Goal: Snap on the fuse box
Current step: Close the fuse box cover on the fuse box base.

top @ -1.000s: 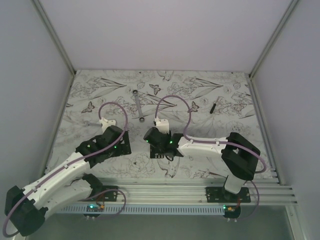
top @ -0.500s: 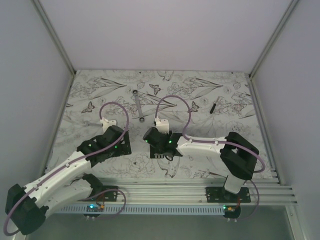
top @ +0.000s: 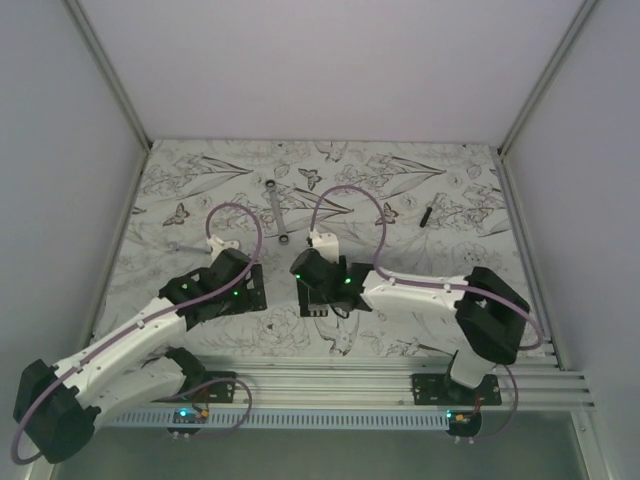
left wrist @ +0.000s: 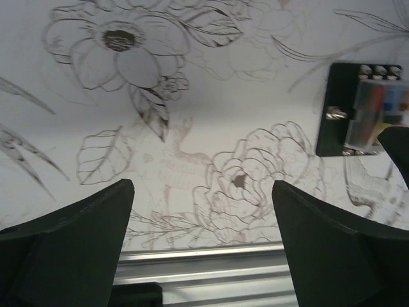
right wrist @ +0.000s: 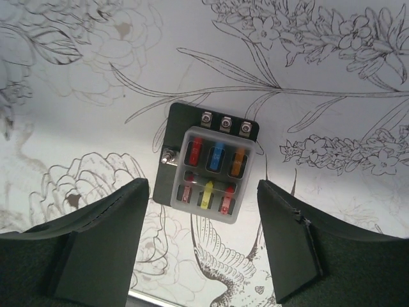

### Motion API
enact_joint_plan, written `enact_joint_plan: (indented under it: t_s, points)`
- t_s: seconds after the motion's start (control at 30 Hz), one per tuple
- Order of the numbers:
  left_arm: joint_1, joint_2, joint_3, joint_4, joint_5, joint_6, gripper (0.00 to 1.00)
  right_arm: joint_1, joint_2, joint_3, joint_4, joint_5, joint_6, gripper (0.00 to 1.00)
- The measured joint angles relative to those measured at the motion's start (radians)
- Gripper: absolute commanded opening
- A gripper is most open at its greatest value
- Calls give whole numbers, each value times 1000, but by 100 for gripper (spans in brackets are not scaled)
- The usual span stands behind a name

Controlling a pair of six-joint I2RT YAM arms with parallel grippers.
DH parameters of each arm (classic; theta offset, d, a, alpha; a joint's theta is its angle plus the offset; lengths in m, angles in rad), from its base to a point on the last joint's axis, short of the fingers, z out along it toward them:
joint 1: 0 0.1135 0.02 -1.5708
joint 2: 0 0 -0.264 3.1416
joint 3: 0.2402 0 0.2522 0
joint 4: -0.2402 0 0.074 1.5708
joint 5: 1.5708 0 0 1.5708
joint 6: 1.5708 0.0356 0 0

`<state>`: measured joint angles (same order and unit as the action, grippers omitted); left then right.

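The fuse box (right wrist: 208, 160) is a small black block under a clear cover, with red, blue, orange and yellow fuses showing. It lies flat on the flower-print table. My right gripper (right wrist: 203, 192) hangs open just above it, with a finger on each side and apart from it. In the top view the box (top: 320, 311) peeks out under the right gripper (top: 318, 300). My left gripper (left wrist: 199, 211) is open and empty to the left of the box (left wrist: 358, 109), which sits at the right edge of the left wrist view. The left gripper (top: 256, 290) also shows in the top view.
A long silver wrench (top: 279, 212) lies at the back centre. A thin black stick-like piece (top: 427, 214) lies at the back right. An aluminium rail (top: 400, 375) runs along the near table edge and shows below my left fingers (left wrist: 204, 268). White walls enclose the table.
The left arm has shifted slightly to the right, and the right arm's elbow has swung outward. The fuse box has not moved. Both grippers stay open.
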<state>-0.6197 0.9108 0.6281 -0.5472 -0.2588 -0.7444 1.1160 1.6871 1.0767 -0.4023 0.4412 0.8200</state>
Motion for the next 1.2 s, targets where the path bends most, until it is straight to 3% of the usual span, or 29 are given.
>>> enact_joint_plan:
  t_s: [0.2,0.47,0.77,1.2]
  points:
    - [0,74,41,65,136,-26,84,-93,-186,-160,135,-147,-60,72]
    - [0,261,98,203,321,-75,61,-301,-351,-429,384,-439,-84,64]
    - [-32,465,193,286,400,-97,35,-378,-312,-510,569,-642,-87,47]
    - [-62,604,256,315,423,-92,25,-386,-190,-510,661,-756,-87,36]
